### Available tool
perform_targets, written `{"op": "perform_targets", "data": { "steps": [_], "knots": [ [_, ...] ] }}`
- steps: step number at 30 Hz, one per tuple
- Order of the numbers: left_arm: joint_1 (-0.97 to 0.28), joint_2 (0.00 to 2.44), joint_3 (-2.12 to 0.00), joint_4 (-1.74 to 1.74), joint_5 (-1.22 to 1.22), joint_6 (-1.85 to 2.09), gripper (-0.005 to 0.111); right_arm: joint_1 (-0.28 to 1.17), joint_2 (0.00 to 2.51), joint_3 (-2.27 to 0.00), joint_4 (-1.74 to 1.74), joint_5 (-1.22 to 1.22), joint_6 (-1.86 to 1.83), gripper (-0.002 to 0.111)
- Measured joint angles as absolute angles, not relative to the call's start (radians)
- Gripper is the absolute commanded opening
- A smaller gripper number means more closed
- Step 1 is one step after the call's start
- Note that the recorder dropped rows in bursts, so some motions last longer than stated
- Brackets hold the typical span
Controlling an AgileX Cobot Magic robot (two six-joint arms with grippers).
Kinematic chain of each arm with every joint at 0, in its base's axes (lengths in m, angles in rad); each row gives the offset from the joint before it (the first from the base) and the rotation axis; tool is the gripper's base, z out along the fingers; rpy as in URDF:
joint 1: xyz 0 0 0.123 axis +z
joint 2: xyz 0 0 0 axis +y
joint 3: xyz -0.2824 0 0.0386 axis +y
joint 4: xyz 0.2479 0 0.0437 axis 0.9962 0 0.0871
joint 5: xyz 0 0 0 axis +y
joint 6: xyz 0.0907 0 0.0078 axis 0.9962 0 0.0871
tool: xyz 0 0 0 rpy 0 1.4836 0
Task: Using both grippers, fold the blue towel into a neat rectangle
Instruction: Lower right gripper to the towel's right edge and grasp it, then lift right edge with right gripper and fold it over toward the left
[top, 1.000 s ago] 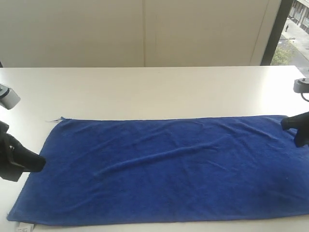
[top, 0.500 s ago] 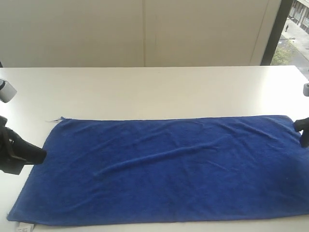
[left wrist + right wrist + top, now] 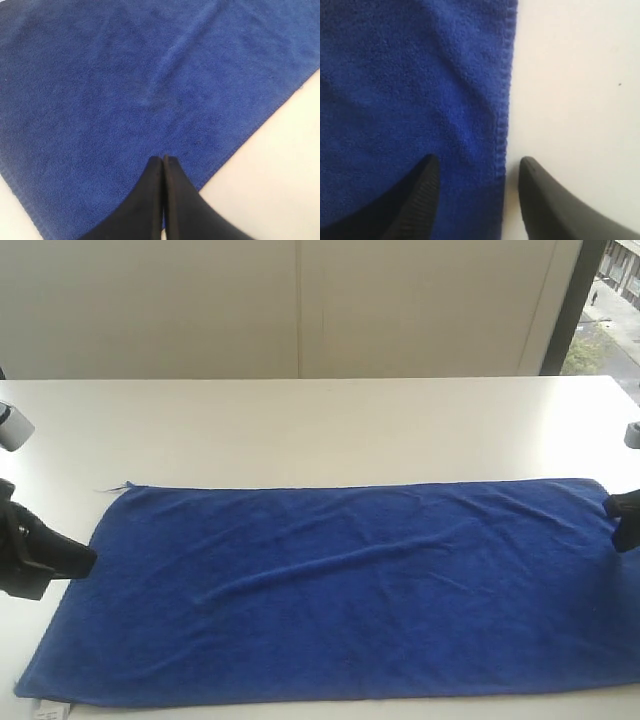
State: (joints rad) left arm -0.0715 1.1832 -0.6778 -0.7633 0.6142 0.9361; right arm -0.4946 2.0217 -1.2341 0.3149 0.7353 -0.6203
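Plainly, the blue towel (image 3: pixel 340 590) lies opened out on the white bench (image 3: pixel 320 430), its long sides running across the exterior view and its near long edge close to the bottom of that picture. It fills most of the near half of the bench, while the far half is bare up to a pale wall (image 3: pixel 300 300). The cloth is not quite smooth: a low ridge runs slantwise through its middle, and shallower creases fan toward its right end. No part of it looks turned over on itself. The left tool (image 3: pixel 80 562) sits at the towel's left short edge, about midway along it, well above the bench. In the left wrist view its jaws are clenched tight against each other with no cloth between them, and their tips (image 3: pixel 163 159) stand over the blue pile just inside the hem; they do not press on the cloth. The right tool (image 3: pixel 622 518) is at the opposite short edge, near the far right corner, partly cut off by the frame. In the right wrist view its jaws stand released and well apart, straddling the stitched hem: one finger (image 3: pixel 427 172) is over the towel, the other (image 3: pixel 532 175) over bare bench just beside the edge. Nothing is gripped between them, and whether either finger touches the surface is not clear.
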Motion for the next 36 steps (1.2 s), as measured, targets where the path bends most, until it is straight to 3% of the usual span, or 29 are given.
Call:
{"op": "perform_targets", "data": {
  "steps": [9,20,29,36],
  "knots": [
    [-0.071,1.183,-0.678,-0.790,0.614,0.936,0.000,-0.495,2.021,-1.230,0.286,0.822,-0.587,0.047],
    [-0.071,1.183,-0.678,-0.812,0.614,0.945,0.000,-0.495,2.017,-1.224,0.238,0.805,-0.542,0.008],
    [-0.071,1.183,-0.678,-0.818,0.614,0.958,0.000,-0.485,1.991,-1.224,0.263,0.816,-0.542,0.007],
    [-0.071,1.183,-0.678,-0.839,0.618,0.958,0.000,-0.377,1.932,-1.249,0.278,0.820,-0.542,0.007]
  ]
}}
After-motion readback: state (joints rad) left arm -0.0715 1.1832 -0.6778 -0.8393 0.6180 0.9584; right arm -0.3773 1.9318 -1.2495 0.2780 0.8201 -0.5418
